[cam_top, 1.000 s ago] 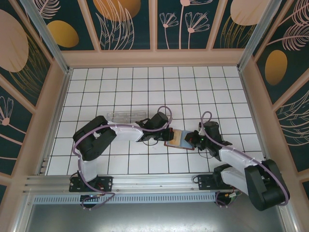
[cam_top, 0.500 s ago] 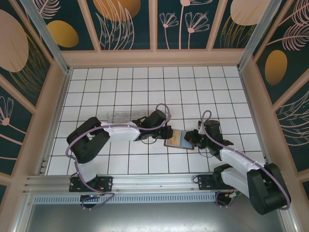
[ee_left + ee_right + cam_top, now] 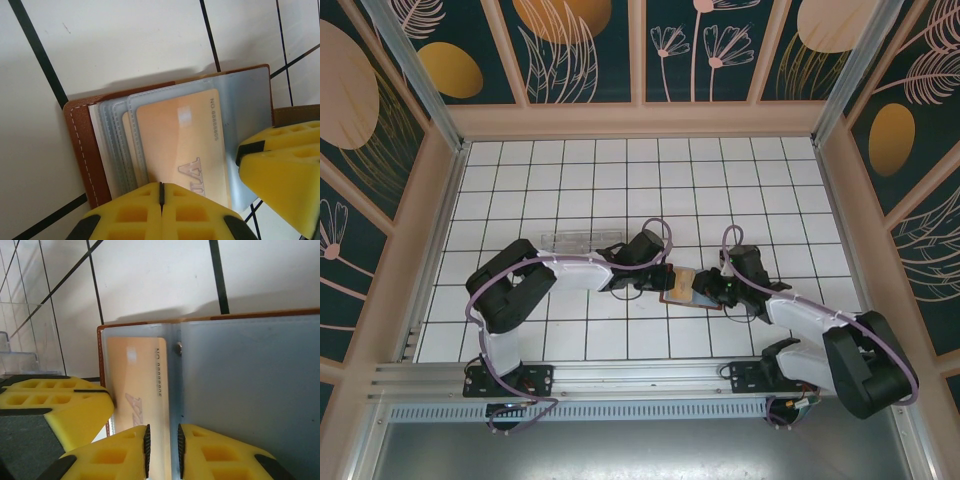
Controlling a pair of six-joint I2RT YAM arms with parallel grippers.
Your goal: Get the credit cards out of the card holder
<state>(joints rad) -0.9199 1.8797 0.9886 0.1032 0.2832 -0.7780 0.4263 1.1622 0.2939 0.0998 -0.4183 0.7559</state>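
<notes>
The card holder (image 3: 683, 290) is lying open like a book near the middle of the white tiled table (image 3: 570, 170), a little closer to its near edge. Its long side is running left to right. The left wrist view is showing its brown cover, a stack of clear sleeves (image 3: 115, 145) and a gold card (image 3: 175, 145) sitting in the top sleeve; from above these are looking too small to make out. The left gripper (image 3: 160, 200) is squeezing tight at the card's edge, though I cannot tell if it is pinching anything. The right gripper (image 3: 162, 445) is standing a little apart over the sleeve's edge beside the card. A clear plastic box (image 3: 582, 240) is resting just behind the left arm (image 3: 570, 272). Dark walls (image 3: 580, 50) with painted flowers are standing around the table.
</notes>
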